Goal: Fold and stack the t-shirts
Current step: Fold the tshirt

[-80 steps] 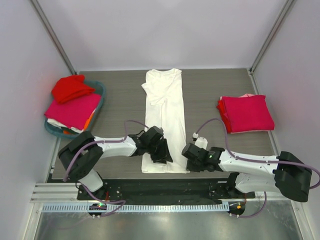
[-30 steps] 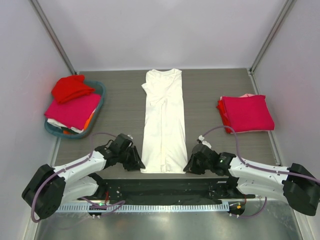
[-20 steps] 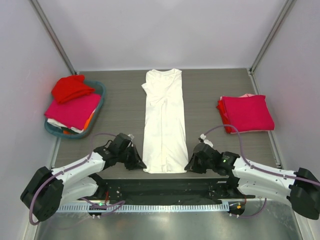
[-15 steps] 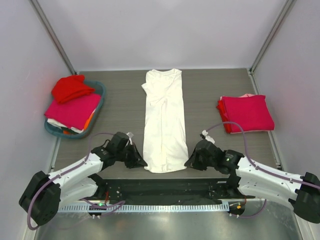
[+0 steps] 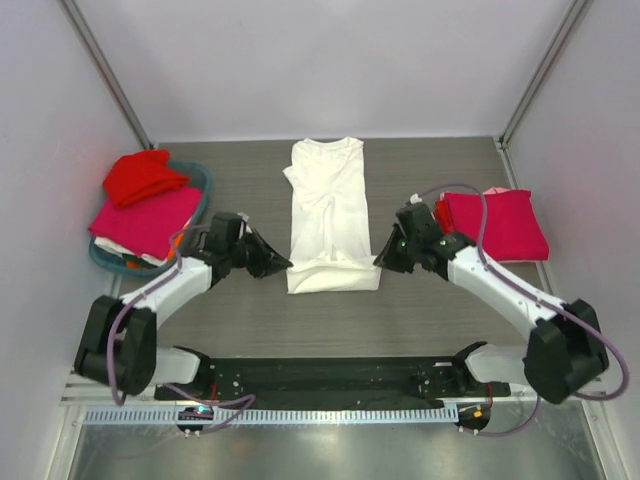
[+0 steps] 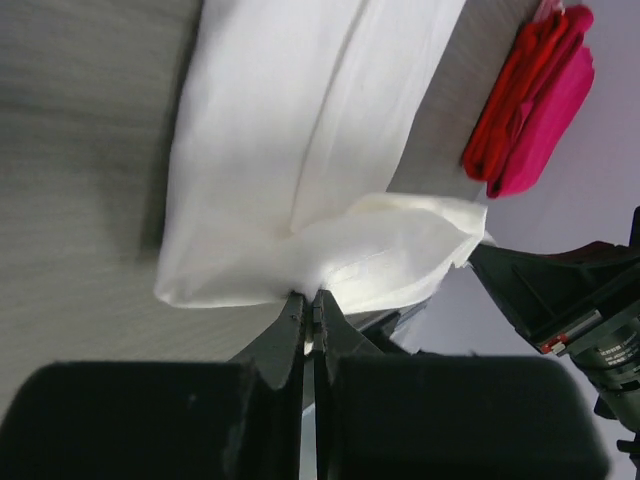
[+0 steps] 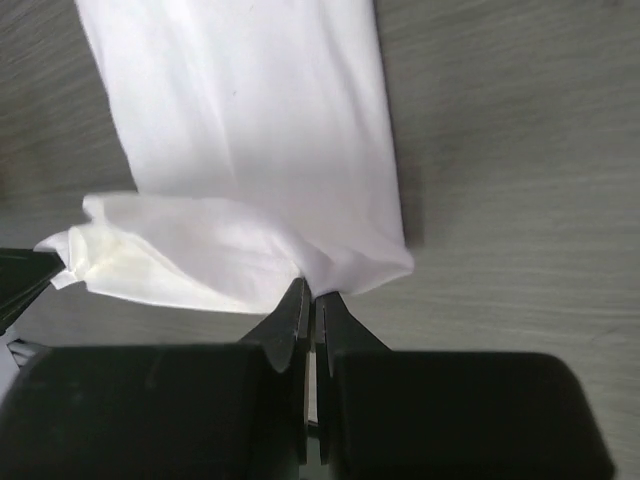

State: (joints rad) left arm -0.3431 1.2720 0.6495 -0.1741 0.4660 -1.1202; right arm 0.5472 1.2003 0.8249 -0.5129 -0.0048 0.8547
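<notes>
The white t-shirt (image 5: 328, 200) lies folded into a long strip on the middle of the table, collar at the far end. Its near hem is lifted and doubled back over the strip. My left gripper (image 5: 284, 266) is shut on the hem's left corner, and my right gripper (image 5: 381, 261) is shut on the right corner. In the left wrist view the jaws (image 6: 312, 297) pinch white cloth (image 6: 300, 130). The right wrist view shows the same pinch (image 7: 312, 292) on the shirt (image 7: 250, 130). A folded stack of red and pink t-shirts (image 5: 495, 226) lies to the right.
A teal basket (image 5: 203, 181) stands at the left, holding a red tee (image 5: 140, 175) and a pink tee (image 5: 145, 222). White walls close in the table on three sides. The black base rail runs along the near edge.
Both grippers shut on the white shirt's hem corners near the front edge. They then rose and carried the hem away from the bases, doubling the shirt's lower part back.
</notes>
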